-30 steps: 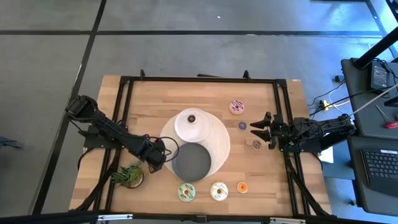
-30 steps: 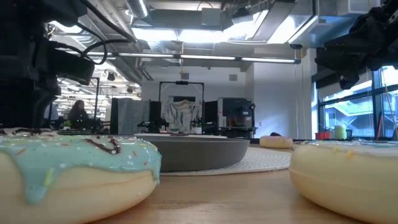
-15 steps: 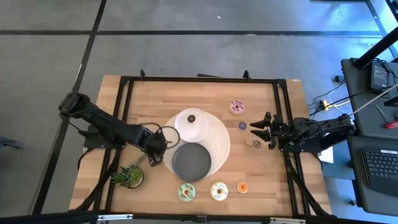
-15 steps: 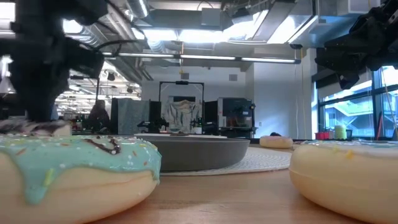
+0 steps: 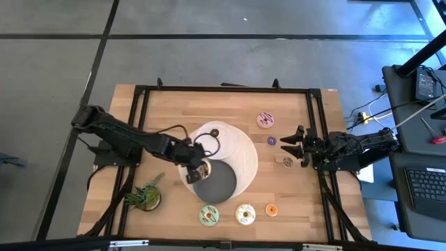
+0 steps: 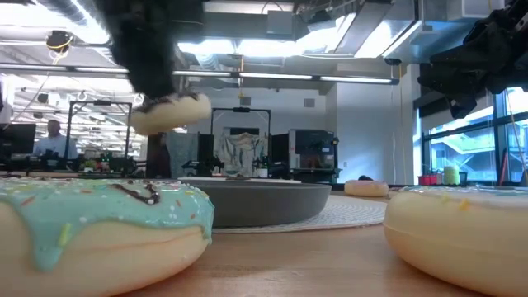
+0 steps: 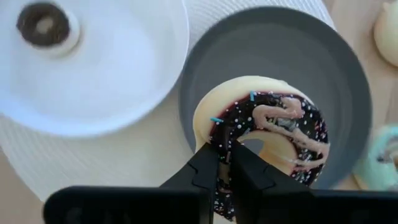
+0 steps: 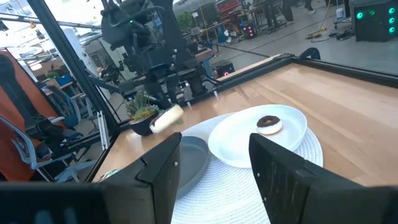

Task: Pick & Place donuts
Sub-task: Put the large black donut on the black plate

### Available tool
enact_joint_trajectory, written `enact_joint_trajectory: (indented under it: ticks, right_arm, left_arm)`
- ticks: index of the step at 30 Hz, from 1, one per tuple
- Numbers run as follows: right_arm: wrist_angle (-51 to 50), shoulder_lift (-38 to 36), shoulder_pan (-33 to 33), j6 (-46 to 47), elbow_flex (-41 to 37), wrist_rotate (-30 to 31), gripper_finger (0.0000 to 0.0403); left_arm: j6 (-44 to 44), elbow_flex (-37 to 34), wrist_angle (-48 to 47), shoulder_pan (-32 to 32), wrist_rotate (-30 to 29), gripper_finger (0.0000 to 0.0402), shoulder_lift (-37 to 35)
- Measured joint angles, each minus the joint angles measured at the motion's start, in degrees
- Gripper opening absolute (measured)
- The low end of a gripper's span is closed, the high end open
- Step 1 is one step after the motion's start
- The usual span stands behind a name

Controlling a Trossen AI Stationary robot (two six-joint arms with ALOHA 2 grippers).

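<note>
Donuts: a small brown donut [image 5: 214, 132] lies on the white plate [image 5: 221, 143] at frame centre; the dark grey plate [image 5: 217, 183] below holds nothing; green donut [image 5: 209, 215], cream donut [image 5: 245, 214] and potted plant [image 5: 144, 196] sit lower; left gripper [image 7: 225, 163] pinches a chocolate donut [image 7: 270, 143] above the grey plate's edge; right gripper [image 5: 288, 146] is spread, at right.

Green-iced toy donut [image 6: 99, 231]: cut off by low view's left and bottom edges. Cream-iced toy donut [image 6: 462, 235]: cut off at right and bottom. Left arm [image 6: 148, 41]: motion-blurred, cropped at top. Chocolate-iced sprinkled donut [image 7: 273, 143]: rim partly hidden behind dark fingers [image 7: 205, 171]. Tiny donuts [image 5: 271, 141]: details too small to tell.
</note>
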Motion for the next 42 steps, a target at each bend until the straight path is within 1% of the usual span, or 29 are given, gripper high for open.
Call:
enact_joint_trajectory:
  ticks: [7,13,20,32,42]
  right_arm:
    - [0.00,0.00,0.01,0.15,0.00,0.00,0.0188]
    - [0.00,0.00,0.01,0.17,0.00,0.00,0.0188]
    - [-0.01,0.00,-0.01,0.13,0.00,0.00,0.0188]
    - [0.00,0.00,-0.01,0.01,0.00,0.01,0.0188]
    - [0.00,0.00,0.00,0.00,0.00,0.01,0.0188]
  left_arm:
    - [4.16,8.75,-0.05,2.51,0.70,0.0024,11.71]
    - [7.00,12.10,-1.28,4.11,5.22,0.0024,18.26]
    - [7.24,12.23,-1.74,4.99,5.66,0.0025,19.82]
    - [7.28,12.23,-0.04,5.12,5.64,0.0044,19.83]
    - [7.20,12.23,-0.04,5.12,5.16,0.0042,19.83]
